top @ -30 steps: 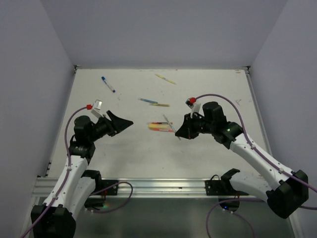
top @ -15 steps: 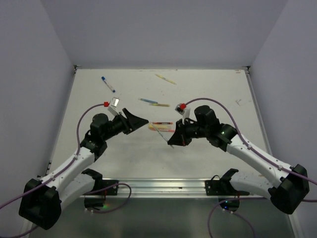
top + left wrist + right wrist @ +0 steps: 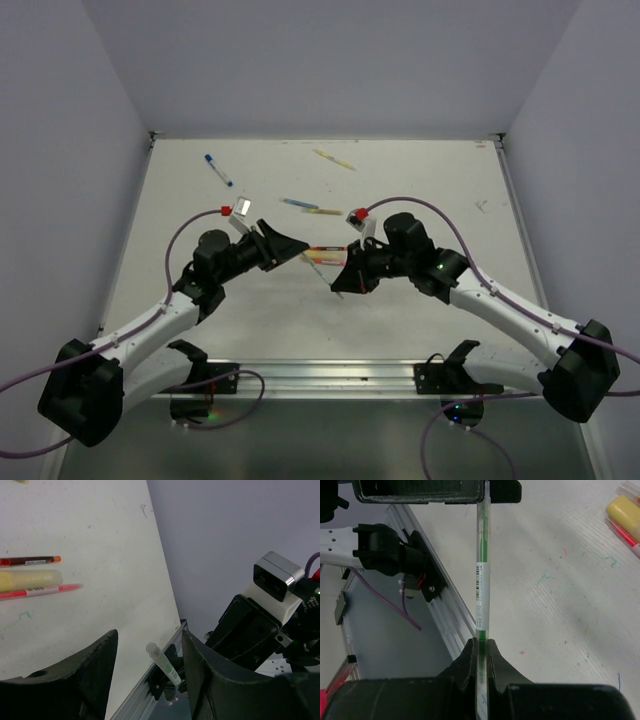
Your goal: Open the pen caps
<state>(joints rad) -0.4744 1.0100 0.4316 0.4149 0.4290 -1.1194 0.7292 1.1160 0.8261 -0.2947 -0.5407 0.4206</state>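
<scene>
My right gripper (image 3: 481, 642) is shut on a thin clear pen with green ink (image 3: 481, 580) and holds it above the table, pointing toward the left arm. In the top view this pen (image 3: 322, 268) runs from the right gripper (image 3: 340, 284) up to the left gripper (image 3: 292, 246). In the left wrist view the pen's clear rounded end (image 3: 152, 650) sits between the open jaws of my left gripper (image 3: 148, 637), touching neither. I cannot tell whether that end is a cap.
A red pen (image 3: 30, 560), a thick pale yellow pen (image 3: 30, 580) and a pink pen (image 3: 37, 591) lie together mid-table. A blue-and-white pen (image 3: 218, 169), a yellow pen (image 3: 333, 159) and two more pens (image 3: 310, 207) lie further back. The metal rail (image 3: 300, 375) runs along the near edge.
The left gripper has swung right and the right gripper has moved left with the pen. The pen's end now sits between the left jaws.
</scene>
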